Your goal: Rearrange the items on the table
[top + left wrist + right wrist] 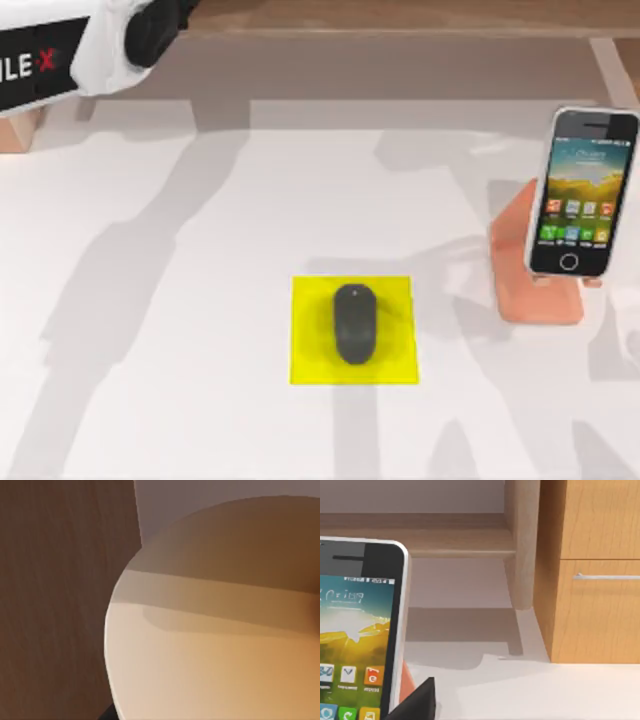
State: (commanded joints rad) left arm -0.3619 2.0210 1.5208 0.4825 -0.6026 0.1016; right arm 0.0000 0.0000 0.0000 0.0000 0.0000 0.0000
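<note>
The white left arm is seen at the far left corner of the large plain white counter; whether its tool is spread or pressed together cannot be told. In the left wrist view, a rounded pale orange surface is seen very close, beside a brown wooden panel. At the middle of the counter, the small black oval computer mouse is laid on the flat yellow square pad, with open counter all around it. Toward the right edge, the black smartphone with a lit colourful screen is propped against the salmon-pink phone stand. In the right wrist view, the smartphone is seen close up with a dark tool fingertip just beside its edge; the right tool's state cannot be told. Behind it, a brown wooden shelf and a drawer front with a metal handle are seen.
</note>
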